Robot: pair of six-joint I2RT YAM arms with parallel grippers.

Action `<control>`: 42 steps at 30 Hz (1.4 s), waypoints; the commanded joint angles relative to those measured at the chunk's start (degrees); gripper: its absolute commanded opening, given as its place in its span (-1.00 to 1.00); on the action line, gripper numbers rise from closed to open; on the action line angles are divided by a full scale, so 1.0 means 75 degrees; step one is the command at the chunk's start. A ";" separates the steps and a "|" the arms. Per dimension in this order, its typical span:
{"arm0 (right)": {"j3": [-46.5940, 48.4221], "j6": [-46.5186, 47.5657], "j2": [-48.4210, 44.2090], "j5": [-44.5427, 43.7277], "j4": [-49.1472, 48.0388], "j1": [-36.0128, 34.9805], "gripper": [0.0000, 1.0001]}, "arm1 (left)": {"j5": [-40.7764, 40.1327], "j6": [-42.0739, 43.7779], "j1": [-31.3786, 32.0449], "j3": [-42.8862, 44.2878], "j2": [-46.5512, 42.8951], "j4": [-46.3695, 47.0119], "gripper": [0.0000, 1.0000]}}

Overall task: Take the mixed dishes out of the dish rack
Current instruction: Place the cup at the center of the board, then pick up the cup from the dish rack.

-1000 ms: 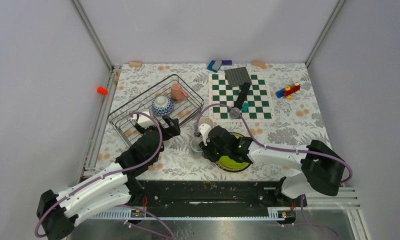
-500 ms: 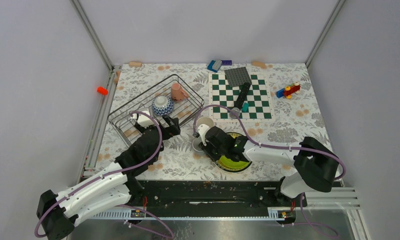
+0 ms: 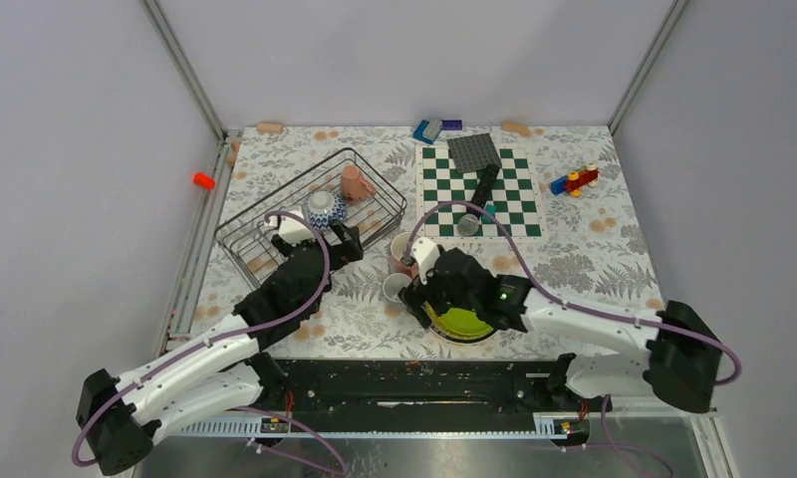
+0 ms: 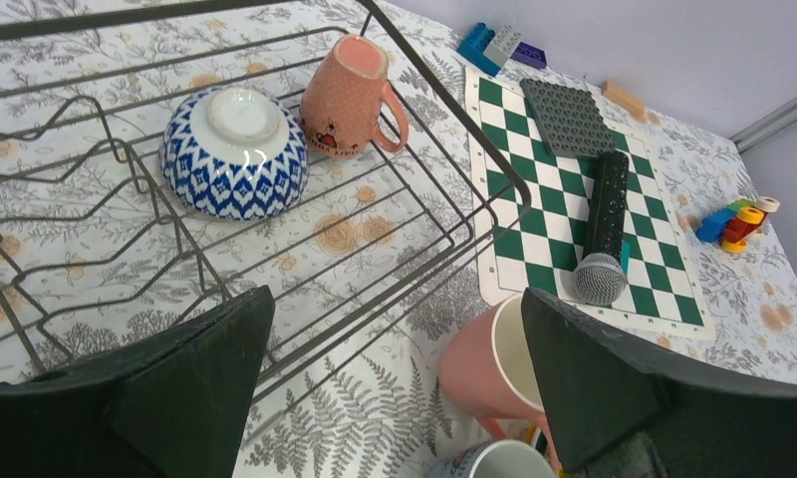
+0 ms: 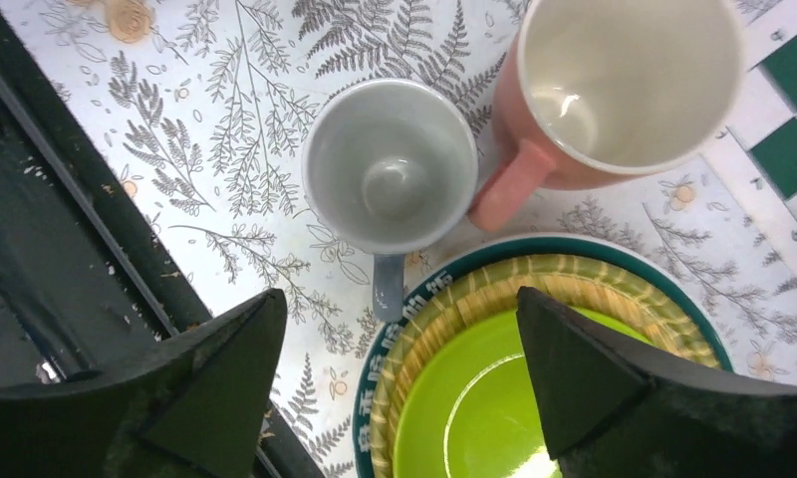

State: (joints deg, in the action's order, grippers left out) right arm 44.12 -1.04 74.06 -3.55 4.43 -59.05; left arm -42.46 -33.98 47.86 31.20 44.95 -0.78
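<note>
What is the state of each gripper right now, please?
Left gripper: open, holding nothing.
Right gripper: open, holding nothing.

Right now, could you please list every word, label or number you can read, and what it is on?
No text is legible.
bottom plate: white characters along its dark green rim, too small and blurred to read.
pink mug in the dish rack: a small dark motif, no words.

Left gripper (image 4: 395, 304) fingers spread wide, nothing between. Dish rack (image 4: 414, 284) holds upturned blue patterned bowl (image 4: 235, 151) and pink mug on its side (image 4: 342, 98), touching. Second pink mug (image 4: 489, 363) upright on table (image 4: 375, 428) outside rack, grey mug rim (image 4: 494, 460) just beside. Microphone (image 4: 606, 227) lies on chessboard (image 4: 554, 199).
</note>
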 commanded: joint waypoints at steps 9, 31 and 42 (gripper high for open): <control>-0.1968 -0.0972 -0.3109 -0.1654 -0.2131 -0.0049 0.99 | 0.2492 0.0449 -0.1911 0.1611 0.1954 0.0429 0.98; -0.2162 -0.2357 -0.3411 -0.2977 -0.1597 0.0700 0.99 | 0.3785 0.1465 -0.3674 0.7064 0.7326 -0.2518 0.98; -0.2142 -0.2615 -0.3219 -0.2531 -0.1501 0.1176 0.99 | 0.5067 0.2001 -0.4190 0.8186 0.8589 -0.2779 0.97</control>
State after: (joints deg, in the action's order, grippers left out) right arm 26.72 -19.46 49.52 -22.92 -6.42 -51.22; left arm -9.67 -21.54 17.34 88.62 107.48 -21.17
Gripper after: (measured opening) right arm 0.993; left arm 0.985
